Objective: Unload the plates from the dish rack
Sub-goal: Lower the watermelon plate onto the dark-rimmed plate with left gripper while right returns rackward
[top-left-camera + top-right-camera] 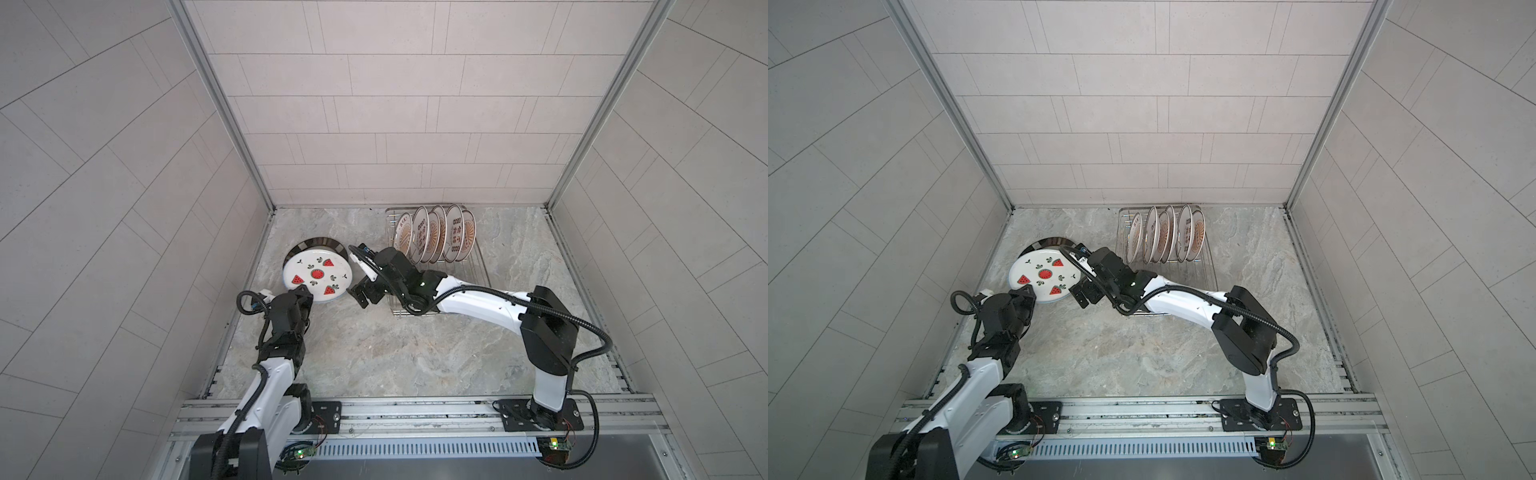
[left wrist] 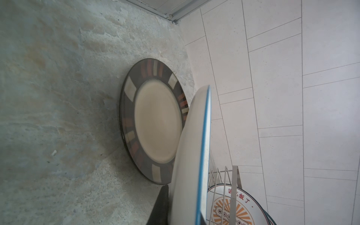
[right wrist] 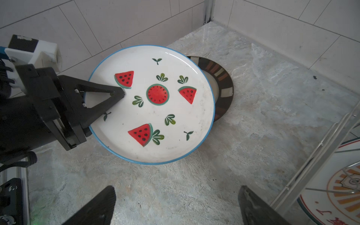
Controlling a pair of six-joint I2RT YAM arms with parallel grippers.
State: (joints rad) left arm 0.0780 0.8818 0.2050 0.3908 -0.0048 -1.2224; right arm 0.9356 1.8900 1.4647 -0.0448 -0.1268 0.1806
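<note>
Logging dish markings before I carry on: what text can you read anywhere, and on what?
"飯了" in red, after two characters crossed by a rack wire: sunburst plate, left wrist view.
Red characters on racked plates, both top views: too small to read.
No text on the watermelon plate.

Left of centre in both top views, a white, blue-rimmed watermelon plate (image 1: 318, 274) is raised and tilted, partly covering a cream plate (image 1: 318, 242) with a dark banded rim that lies flat. To their right, several sunburst plates (image 1: 432, 237) stand on edge in a row between the prongs of the silver wire dish rack (image 1: 392, 220).
</note>
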